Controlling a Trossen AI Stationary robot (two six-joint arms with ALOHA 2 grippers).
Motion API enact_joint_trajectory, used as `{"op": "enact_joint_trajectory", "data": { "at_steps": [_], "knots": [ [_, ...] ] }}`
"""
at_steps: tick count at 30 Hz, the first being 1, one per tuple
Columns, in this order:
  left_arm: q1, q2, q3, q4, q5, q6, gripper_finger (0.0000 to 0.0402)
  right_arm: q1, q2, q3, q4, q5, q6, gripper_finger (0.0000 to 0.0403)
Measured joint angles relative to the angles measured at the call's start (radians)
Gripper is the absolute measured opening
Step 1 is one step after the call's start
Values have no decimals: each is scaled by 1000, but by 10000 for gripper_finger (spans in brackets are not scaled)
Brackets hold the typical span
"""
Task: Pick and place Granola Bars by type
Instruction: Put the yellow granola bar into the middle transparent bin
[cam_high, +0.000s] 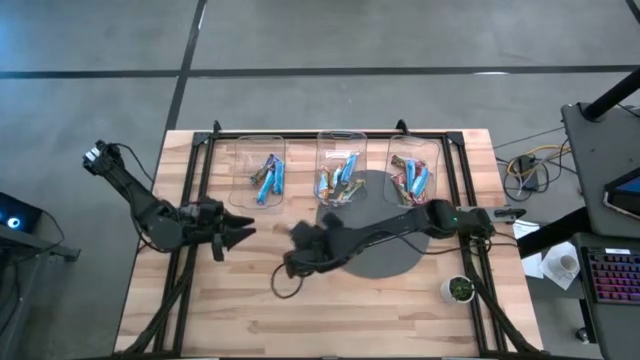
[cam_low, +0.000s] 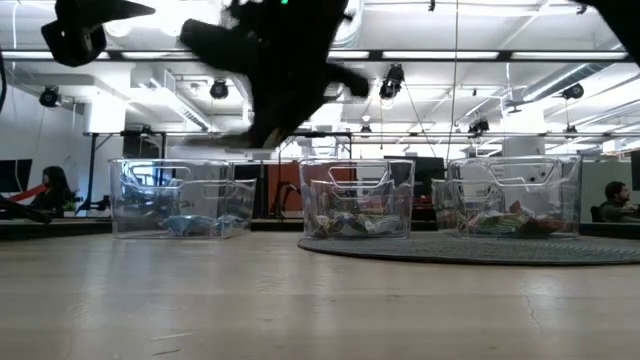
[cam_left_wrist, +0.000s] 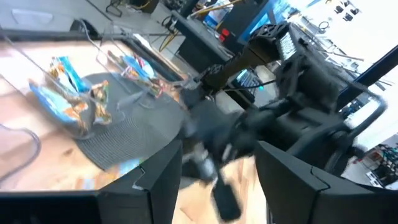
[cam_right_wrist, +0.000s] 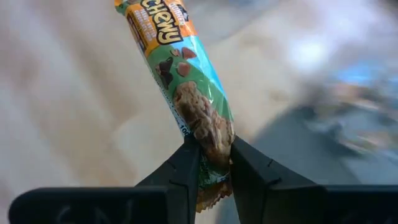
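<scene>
Right claw (cam_right_wrist: 214, 165) pinched on 1 green-wrapped granola bar (cam_right_wrist: 186, 81), gripping it near its lower end; wrapper reads "Chewy", bar sticks out past the fingers, tilted. In the high view the right claw (cam_high: 300, 255) sits over the bare wood tabletop (cam_high: 400, 310), just off the front-left edge of the round dark mat (cam_high: 385, 255), arm stretched in from the right side. Low view shows the claw lifted above the tabletop, blurred.

Left claw (cam_high: 238, 232) waits at the left-centre of the tabletop, fingers partly open, holding nothing. Left wrist view looks between its 2 dark fingers (cam_left_wrist: 158, 186) toward the right arm.

Small white cup (cam_high: 458, 289) with something green in it at the front-right of the tabletop.

Farther back, 3 clear plastic bins in a row. Left bin (cam_high: 238, 150) holds blue-wrapped bars (cam_high: 268, 178). Middle bin (cam_high: 322, 145), touching the mat's far edge, holds mixed blue, green and brownish bars (cam_high: 340, 178). Right bin (cam_high: 438, 160) holds blue and red-brown bars (cam_high: 410, 178).

Beyond the tabletop in the low view: an office room, a seated person (cam_low: 50, 190) at far left.
</scene>
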Motion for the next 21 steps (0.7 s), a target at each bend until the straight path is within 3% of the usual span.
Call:
{"op": "enact_joint_trajectory", "data": {
  "at_steps": [6,10,15,21],
  "knots": [
    [0,-38,0,-1,-11,62,186,6,-96,-5,-300,266,532,63],
    [0,-43,0,-2,-16,81,186,-43,-144,-44,-484,309,735,63],
    [0,-43,-1,-14,-19,85,186,-135,-223,-147,-487,309,751,63],
    [1,-43,-1,-16,-23,85,186,-294,-347,-342,-241,259,529,63]
  ]
}}
